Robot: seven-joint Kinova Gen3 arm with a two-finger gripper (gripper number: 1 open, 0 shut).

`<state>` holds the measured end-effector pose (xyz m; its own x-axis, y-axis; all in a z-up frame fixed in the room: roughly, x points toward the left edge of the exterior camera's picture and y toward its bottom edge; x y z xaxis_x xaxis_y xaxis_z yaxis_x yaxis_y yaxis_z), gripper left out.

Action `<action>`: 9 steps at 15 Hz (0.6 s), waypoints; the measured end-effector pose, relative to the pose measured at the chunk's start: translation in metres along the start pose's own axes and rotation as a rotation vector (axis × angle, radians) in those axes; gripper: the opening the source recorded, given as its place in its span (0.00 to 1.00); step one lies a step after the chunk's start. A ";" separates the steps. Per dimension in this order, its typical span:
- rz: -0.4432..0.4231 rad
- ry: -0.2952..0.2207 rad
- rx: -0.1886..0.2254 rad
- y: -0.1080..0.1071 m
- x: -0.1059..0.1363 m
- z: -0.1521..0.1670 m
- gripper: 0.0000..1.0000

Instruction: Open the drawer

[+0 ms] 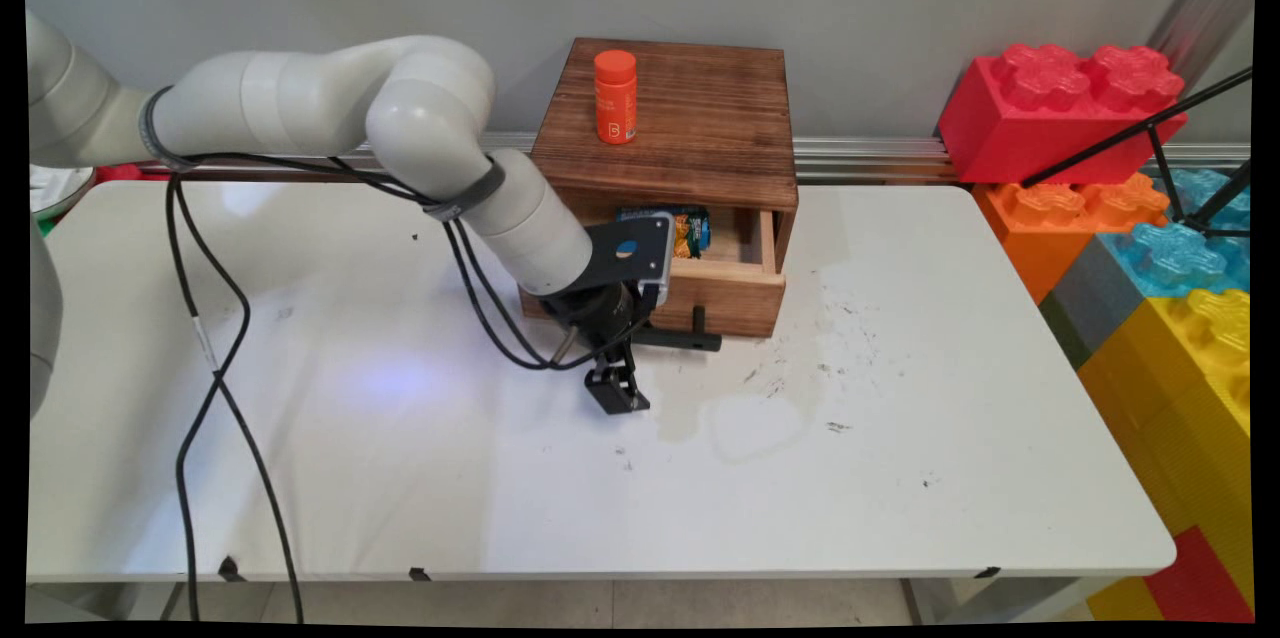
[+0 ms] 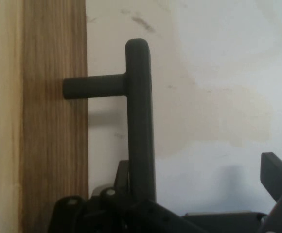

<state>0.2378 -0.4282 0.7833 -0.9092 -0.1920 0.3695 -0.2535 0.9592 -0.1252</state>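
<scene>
Gripper (image 1: pixel 618 396), fingers spread and empty, sits at frame centre just below the drawer (image 1: pixel 728 280); its black handle (image 2: pixel 140 121) runs lengthwise between the fingers.

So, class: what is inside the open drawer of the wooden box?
In the drawer lies a colourful snack packet, near its middle. The right part shows bare wood. The arm covers the drawer's left side, so anything there is hidden.
</scene>
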 end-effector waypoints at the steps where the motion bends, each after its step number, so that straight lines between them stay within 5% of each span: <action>1: 0.003 0.001 -0.001 0.005 0.001 -0.001 1.00; 9: -0.006 -0.005 -0.011 0.041 0.002 -0.008 1.00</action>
<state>0.2281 -0.3878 0.7865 -0.9093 -0.1983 0.3660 -0.2549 0.9603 -0.1130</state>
